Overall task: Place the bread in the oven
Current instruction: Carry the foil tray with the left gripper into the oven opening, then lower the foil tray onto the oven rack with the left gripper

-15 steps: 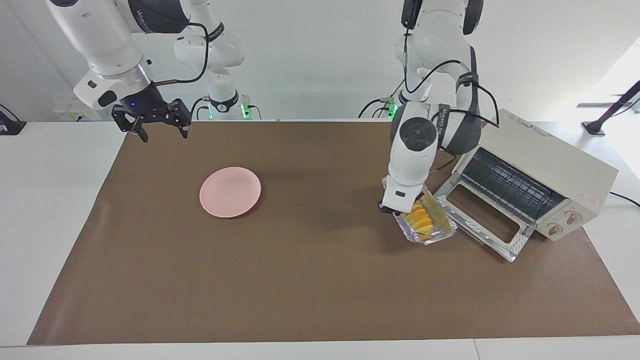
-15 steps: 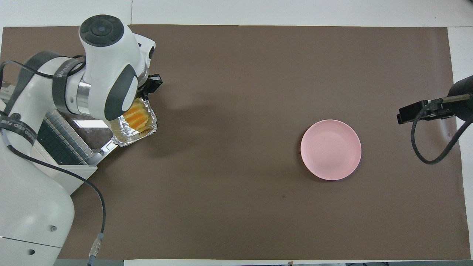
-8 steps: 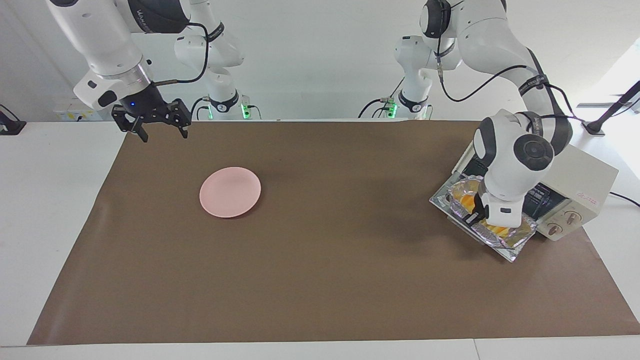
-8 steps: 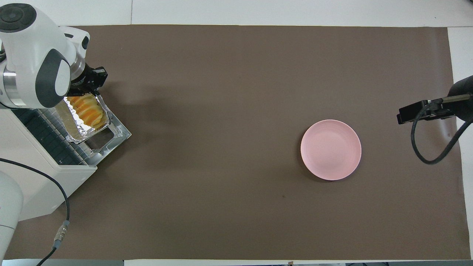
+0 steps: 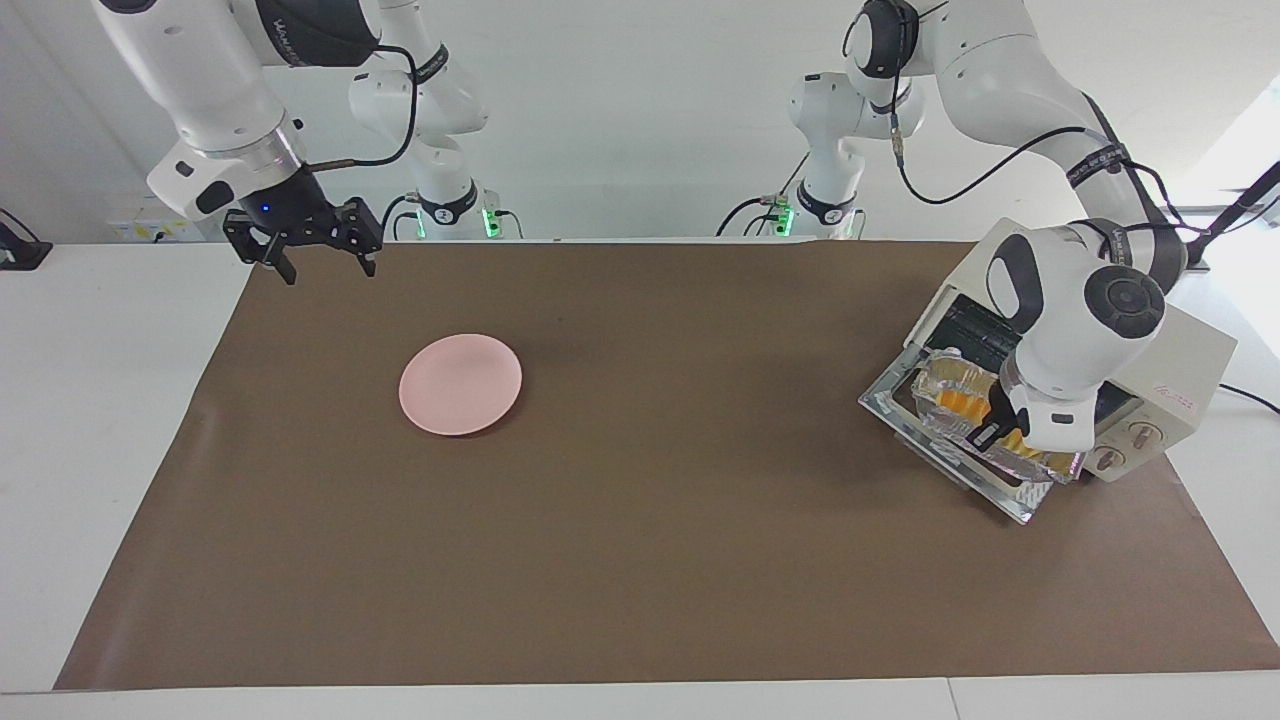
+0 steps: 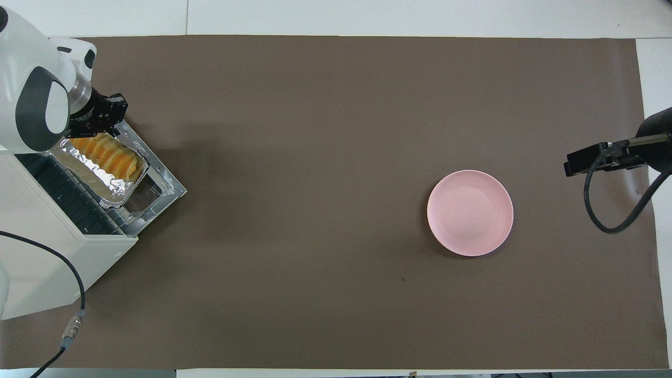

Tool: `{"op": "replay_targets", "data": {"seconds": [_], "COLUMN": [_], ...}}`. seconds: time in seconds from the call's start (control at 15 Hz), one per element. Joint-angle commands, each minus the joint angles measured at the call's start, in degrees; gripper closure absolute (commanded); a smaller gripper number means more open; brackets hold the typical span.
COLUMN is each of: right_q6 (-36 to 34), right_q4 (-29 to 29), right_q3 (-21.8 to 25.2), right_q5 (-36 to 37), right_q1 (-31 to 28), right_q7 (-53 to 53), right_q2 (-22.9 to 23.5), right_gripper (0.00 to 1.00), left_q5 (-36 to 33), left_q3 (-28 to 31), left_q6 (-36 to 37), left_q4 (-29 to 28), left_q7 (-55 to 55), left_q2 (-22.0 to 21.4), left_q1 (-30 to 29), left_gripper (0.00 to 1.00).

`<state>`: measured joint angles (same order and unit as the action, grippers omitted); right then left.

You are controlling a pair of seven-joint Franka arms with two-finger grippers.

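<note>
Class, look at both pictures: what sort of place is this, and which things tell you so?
Probably a robotics lab, not a kitchen: two robot arms at a white table, a brown mat, and a toaster oven staged with a pink plate.

A white tabletop (image 5: pixel 100 420) is carrying a broad brown paper mat (image 5: pixel 640 560) — on it a round pink plate (image 5: pixel 460 384) is lying toward the right arm's end, and a boxy cream-white toaster oven (image 5: pixel 1150 350) is sitting at the left arm's end, overhanging the mat's edge.

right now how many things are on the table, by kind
bread: 1
foil tray: 1
oven: 1
pink plate: 1
total: 4
</note>
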<state>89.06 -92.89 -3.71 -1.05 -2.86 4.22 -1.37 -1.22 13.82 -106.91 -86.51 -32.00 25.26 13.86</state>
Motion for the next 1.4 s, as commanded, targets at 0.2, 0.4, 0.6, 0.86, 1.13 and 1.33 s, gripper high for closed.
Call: {"op": "replay_targets", "data": {"seconds": [0.2,0.4,0.6,0.86,1.13,1.33], "right_q6": [-0.3,-0.3,-0.3,-0.3,-0.4,-0.3], "right_q4": [-1.2,-1.2,-1.2,-1.2,-1.2,-1.2], "right_q3": [-0.6,-0.6,-0.6,-0.6,-0.6,-0.6], "right_q5": [-0.7,-0.6,-0.6,-0.7,-0.7,-0.7], "right_q1": [-1.3,-1.3,-1.3,-1.3,-1.3,-1.3], "right_q7": [1.2,1.3,1.3,1.2,1.2,1.3], "right_q2": [-1.3,-1.3,-1.3,-1.3,-1.3,-1.3], "right_gripper": [0.00,0.00,0.00,0.00,0.00,0.00], "left_q5": [-0.5,-0.3,-0.3,-0.4,-0.4,0.3], "left_q3": [-0.1,-0.1,-0.3,-0.3,-0.4,-0.5], "left_q6": [1.2,3.2,4.0,4.1,6.0,8.3], "left_q4": [-0.6,0.9,1.7,1.7,2.7,5.2], "left_q7": [2.8,2.8,2.9,3.2,3.3,3.3], "left_q2": [-1.3,-1.2,-1.3,-1.2,-1.2,-0.9], "left_q1": [-0.8,-0.4,-0.1,-0.1,-0.3,-0.4], "left_gripper": [1.00,1.00,1.00,1.00,1.00,1.00]}}
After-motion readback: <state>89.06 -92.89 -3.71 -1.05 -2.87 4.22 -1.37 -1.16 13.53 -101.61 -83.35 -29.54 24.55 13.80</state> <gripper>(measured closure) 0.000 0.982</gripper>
